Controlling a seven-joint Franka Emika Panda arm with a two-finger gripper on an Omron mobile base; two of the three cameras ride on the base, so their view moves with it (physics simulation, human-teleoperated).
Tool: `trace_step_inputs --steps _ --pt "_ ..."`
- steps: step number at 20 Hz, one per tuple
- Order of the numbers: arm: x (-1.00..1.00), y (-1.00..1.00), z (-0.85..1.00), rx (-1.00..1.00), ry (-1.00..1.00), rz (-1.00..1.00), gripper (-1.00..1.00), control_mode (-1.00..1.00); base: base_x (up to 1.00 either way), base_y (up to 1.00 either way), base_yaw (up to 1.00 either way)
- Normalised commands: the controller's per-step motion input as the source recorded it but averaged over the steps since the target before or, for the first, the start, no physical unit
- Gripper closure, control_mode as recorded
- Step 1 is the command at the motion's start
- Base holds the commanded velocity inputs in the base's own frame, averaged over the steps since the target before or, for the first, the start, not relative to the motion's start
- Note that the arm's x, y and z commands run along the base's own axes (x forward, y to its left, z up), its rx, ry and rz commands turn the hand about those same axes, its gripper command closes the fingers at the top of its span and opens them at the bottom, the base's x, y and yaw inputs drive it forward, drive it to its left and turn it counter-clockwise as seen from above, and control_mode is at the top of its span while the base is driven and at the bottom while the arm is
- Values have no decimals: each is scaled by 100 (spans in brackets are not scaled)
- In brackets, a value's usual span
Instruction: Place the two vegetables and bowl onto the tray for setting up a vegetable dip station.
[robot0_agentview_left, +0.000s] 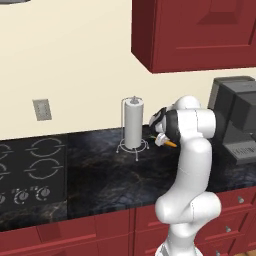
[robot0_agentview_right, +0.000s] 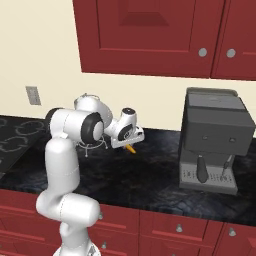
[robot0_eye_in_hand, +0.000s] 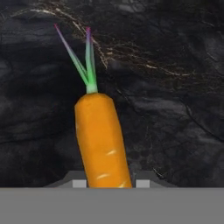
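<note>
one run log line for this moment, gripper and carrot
phase: grasp carrot | gripper: around carrot, one fingertip each side | carrot: on dark counter, green stem pointing away | lift: not evident

base views flank arm, hand view close on counter (robot0_eye_in_hand: 175, 87)

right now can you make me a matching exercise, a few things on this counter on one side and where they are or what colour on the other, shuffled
Things:
1. carrot
2. paper towel holder
3. coffee machine
4. stovetop

Descriptions:
A. grey, at the counter's right end
B. orange, between the pincer's fingers
C. black, at the counter's left end
D. upright white roll on a wire stand

Pairs: 1-B, 2-D, 3-A, 4-C
</note>
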Motion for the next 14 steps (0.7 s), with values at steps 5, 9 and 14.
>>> trace_step_inputs --steps 5,9,14 --pt "-8 0 0 0 -3 0 100 -100 0 0 0" --pt "-16 0 7 0 -7 -2 100 -100 0 0 0" --pt "-24 -6 23 0 -5 -3 100 -100 0 0 0"
